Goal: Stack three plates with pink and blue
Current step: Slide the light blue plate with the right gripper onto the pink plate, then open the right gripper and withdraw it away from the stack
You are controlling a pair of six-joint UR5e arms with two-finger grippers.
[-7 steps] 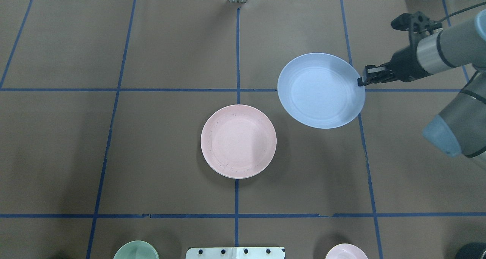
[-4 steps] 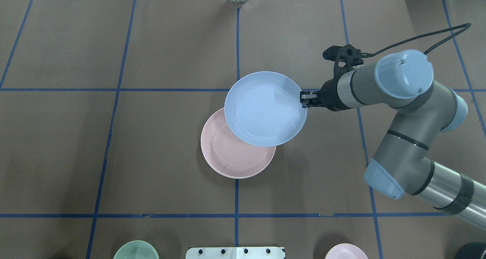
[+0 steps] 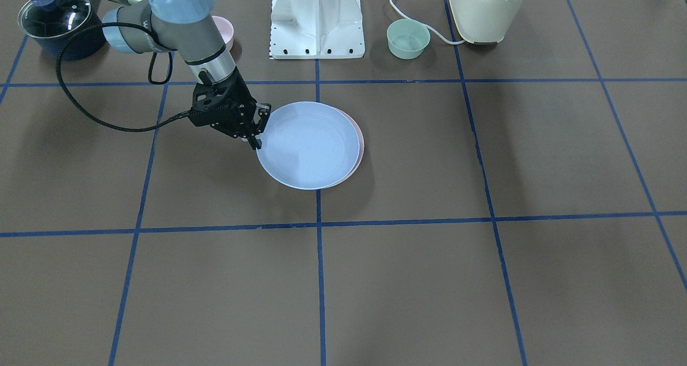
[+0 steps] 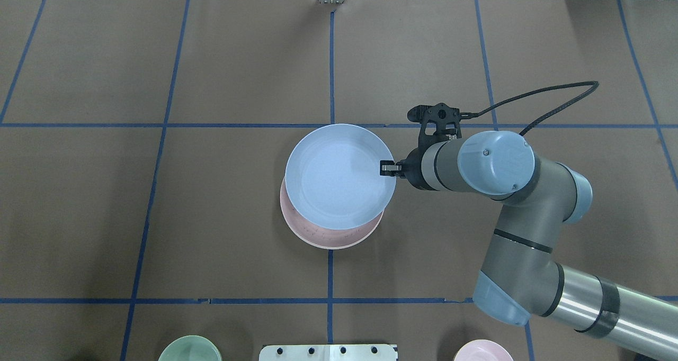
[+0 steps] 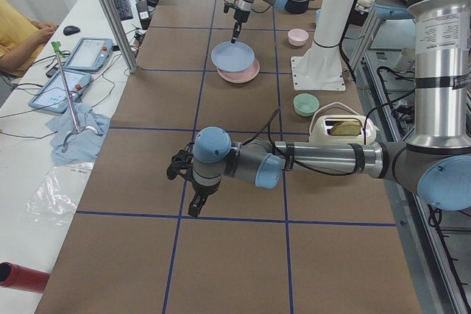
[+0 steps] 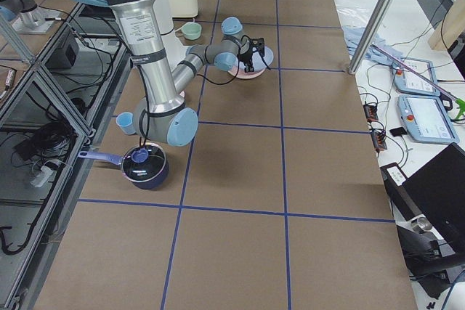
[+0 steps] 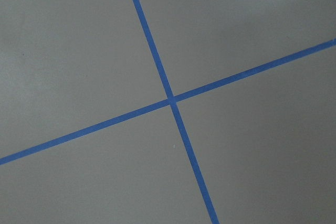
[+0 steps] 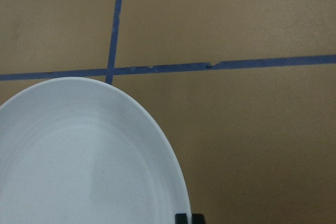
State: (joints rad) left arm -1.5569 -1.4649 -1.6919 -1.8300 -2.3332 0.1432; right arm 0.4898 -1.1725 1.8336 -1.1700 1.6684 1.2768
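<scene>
In the front-facing view, the right gripper pinches the blue plate at its 9 o'clock rim, and a sliver of the pink plate peeks out at 3 o'clock. Overhead, the grip sits at the blue plate's 3 o'clock and a pink crescent shows at 6 o'clock: blue is over pink, off centre, not released. In the left side view the left gripper hangs high above the table, well apart from the plates, and its jaws cannot be judged. No cream plate can be made out beneath the pink one. The stack seems nearly done, with centring and letting go left
</scene>
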